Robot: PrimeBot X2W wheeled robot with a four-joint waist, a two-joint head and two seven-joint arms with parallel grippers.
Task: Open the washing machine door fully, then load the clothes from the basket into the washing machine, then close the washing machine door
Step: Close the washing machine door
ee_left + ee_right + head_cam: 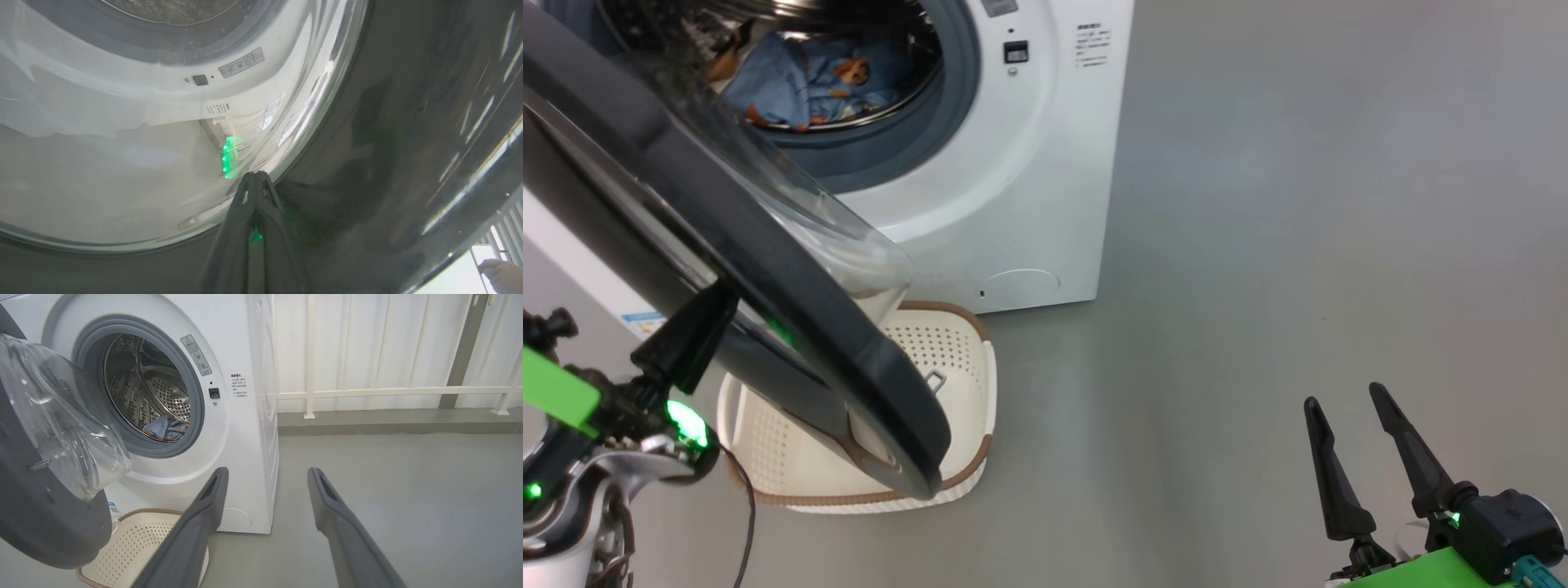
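1. The washing machine (1029, 163) is pictured on a grey floor (1298, 204). Its round black door (784, 286) is swung out on the robot's left side and stands partly open, slanted across the opening.
2. The clothes (809, 77), light blue with orange figures, are seen lying at the bottom of the steel drum (163, 392), behind the grey gasket (956, 98).
3. The basket (931, 343) is set on the floor just in front of the machine, below the door. In the head view, part of it is hidden by the door's lower edge.
4. The left gripper (255, 177) is closed, its two dark fingers pressed together with nothing between them. Its tips are placed at the door's outer face, where the clear window (122, 163) meets the black ring. Contact with the door seems likely, though the glare on the glass leaves it unconfirmed.
5. The right gripper (1343, 396) is spread wide and nothing is held in it. It is kept low at the robot's right over bare floor, well apart from the door, the basket and the clothes. In its wrist view the fingers are pointed toward the machine's lower front corner.
6. A white railing (388, 392) is seen behind the machine. A person's hand (500, 273) is caught at the lower right corner of the left wrist view, beyond the door's rim.
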